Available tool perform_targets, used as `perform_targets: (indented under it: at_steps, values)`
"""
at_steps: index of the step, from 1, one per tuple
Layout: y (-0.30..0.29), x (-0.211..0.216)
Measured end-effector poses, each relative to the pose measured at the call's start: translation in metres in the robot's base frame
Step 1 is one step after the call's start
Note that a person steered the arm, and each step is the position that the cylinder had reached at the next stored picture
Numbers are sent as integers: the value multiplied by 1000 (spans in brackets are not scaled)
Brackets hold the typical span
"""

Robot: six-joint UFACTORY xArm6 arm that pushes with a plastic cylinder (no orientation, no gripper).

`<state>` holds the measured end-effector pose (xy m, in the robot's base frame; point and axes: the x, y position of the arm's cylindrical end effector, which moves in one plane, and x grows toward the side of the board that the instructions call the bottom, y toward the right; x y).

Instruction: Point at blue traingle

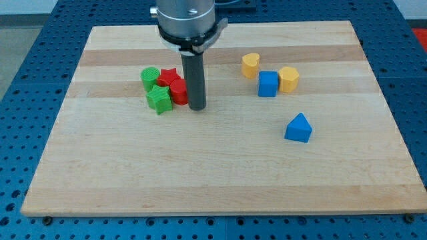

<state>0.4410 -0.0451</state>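
The blue triangle lies on the wooden board at the view's right of centre. My tip rests on the board well to the view's left of it, right beside a red block. A red star, a green cylinder and a green star cluster just left of the tip.
A blue cube sits above the triangle, with a yellow heart-shaped block to its upper left and a yellow hexagonal block to its right. A blue perforated table surrounds the board.
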Motion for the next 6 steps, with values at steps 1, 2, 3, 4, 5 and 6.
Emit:
perform_targets:
  at_steps: [1, 2, 3, 4, 5, 6]
  values:
    - [6, 36]
    - [37, 77]
    - [108, 94]
    - [166, 92]
    - [191, 78]
    - [191, 58]
